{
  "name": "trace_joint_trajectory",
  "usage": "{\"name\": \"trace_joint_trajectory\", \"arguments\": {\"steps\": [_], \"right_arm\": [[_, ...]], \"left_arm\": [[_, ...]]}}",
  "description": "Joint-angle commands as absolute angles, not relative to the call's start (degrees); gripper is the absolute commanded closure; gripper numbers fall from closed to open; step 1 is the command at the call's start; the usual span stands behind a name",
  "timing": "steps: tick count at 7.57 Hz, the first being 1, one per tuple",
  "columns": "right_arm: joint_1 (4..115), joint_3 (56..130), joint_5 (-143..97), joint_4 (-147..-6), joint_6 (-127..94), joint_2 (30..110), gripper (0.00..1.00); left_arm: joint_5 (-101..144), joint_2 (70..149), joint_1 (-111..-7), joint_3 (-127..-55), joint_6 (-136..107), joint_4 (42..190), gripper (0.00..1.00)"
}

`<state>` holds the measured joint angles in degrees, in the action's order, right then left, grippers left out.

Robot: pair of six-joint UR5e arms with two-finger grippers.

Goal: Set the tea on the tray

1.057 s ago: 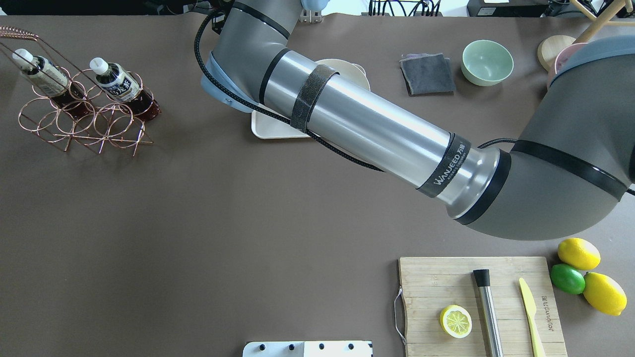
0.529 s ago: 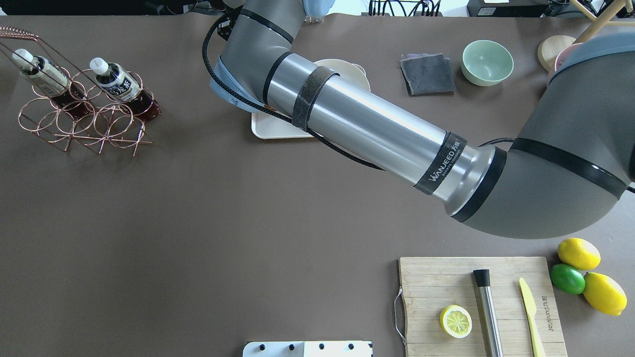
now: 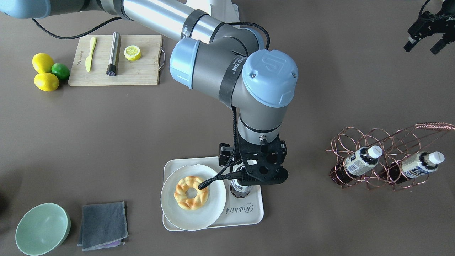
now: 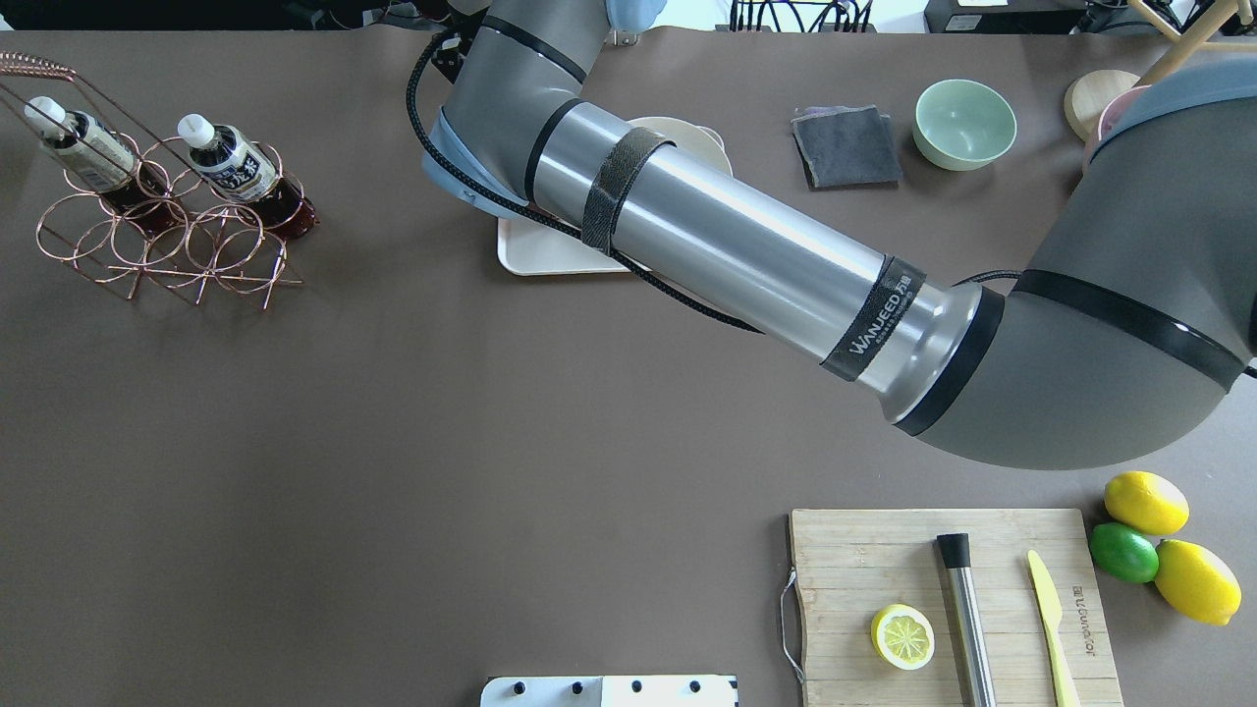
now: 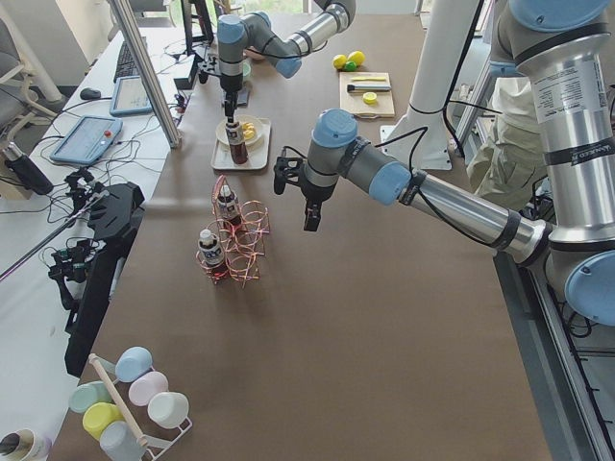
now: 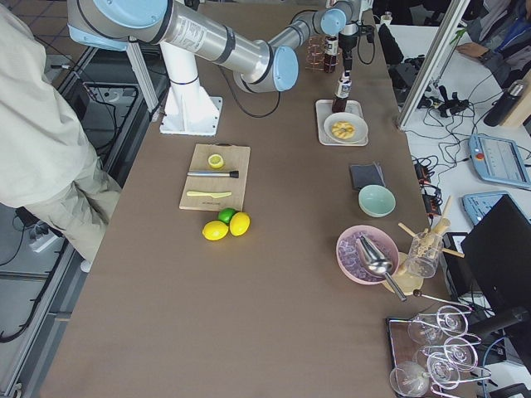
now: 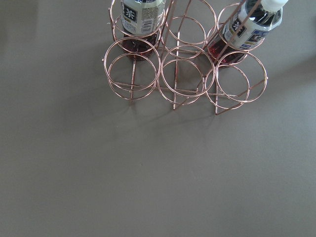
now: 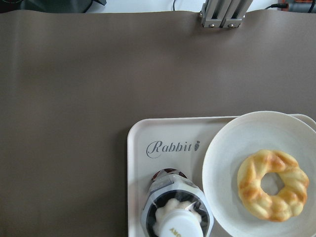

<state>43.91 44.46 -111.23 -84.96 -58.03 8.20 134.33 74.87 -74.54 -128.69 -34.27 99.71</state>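
Observation:
The tea (image 3: 239,188) stands upright on the cream tray (image 3: 249,213), next to the round plate. In the right wrist view its white cap (image 8: 175,224) is at the bottom edge, below the "Rabbit" word on the tray (image 8: 136,148). My right gripper (image 3: 256,170) hangs straight over the bottle. Its fingers are hidden under its body, so I cannot tell if they hold it. My left gripper (image 3: 424,41) is open and empty, far from the tray. Two alike bottles (image 3: 359,159) (image 3: 419,165) lie in the copper wire rack (image 3: 391,142).
A white plate (image 3: 213,209) with a ring pastry (image 3: 191,192) fills the tray's other half. A green bowl (image 3: 42,229) and a grey cloth (image 3: 103,225) lie beyond it. A cutting board (image 3: 117,73) with a lemon half, and loose citrus (image 3: 44,69), lie near the robot's base.
In the overhead view my right arm's wrist and forearm have shifted slightly to the right, over the tray. The rack and its two bottles have not moved.

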Motion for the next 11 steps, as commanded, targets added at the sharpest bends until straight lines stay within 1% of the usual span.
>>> {"name": "trace_joint_trajectory", "arguments": {"steps": [1,2,3,5,6,8,9,10,11], "right_arm": [[49.63,54.85,-118.97,-90.22,-57.22,13.05,0.0],[53.14,66.24,-123.09,-94.53,-52.52,21.19,0.0],[57.0,75.93,-124.96,-97.96,-45.51,30.14,0.0],[63.25,88.19,-126.47,-102.2,-37.38,45.97,0.0],[66.24,93.9,-127.95,-102.13,-27.43,55.97,0.0],[72.57,97.63,-129.9,-101.52,-11.42,71.2,0.0],[77.73,97.3,-130.86,-101.69,-1.42,75.8,0.0],[81.87,97.29,-133.13,-101.52,3.81,80.46,0.0],[84.61,96.86,-132.81,-101.6,9.0,83.29,0.0]], "left_arm": [[134.3,74.79,-75.05,-127.71,-34.1,99.67,0.06],[134.3,74.53,-76.28,-127.44,-31.32,99.15,0.07],[134.3,71.66,-80.64,-126.05,-23.28,99.05,0.06],[134.21,70.67,-82.88,-122.62,-16.03,98.97,0.06],[134.21,71.1,-83.58,-120.26,-13.73,98.96,0.06],[134.3,71.54,-83.93,-120.14,-13.71,98.7,0.06],[134.21,72.15,-84.28,-120.58,-13.71,95.57,0.06],[133.95,73.81,-84.29,-120.32,-13.36,92.93,0.06],[133.95,73.04,-84.72,-120.5,-11.27,92.55,0.06]]}}
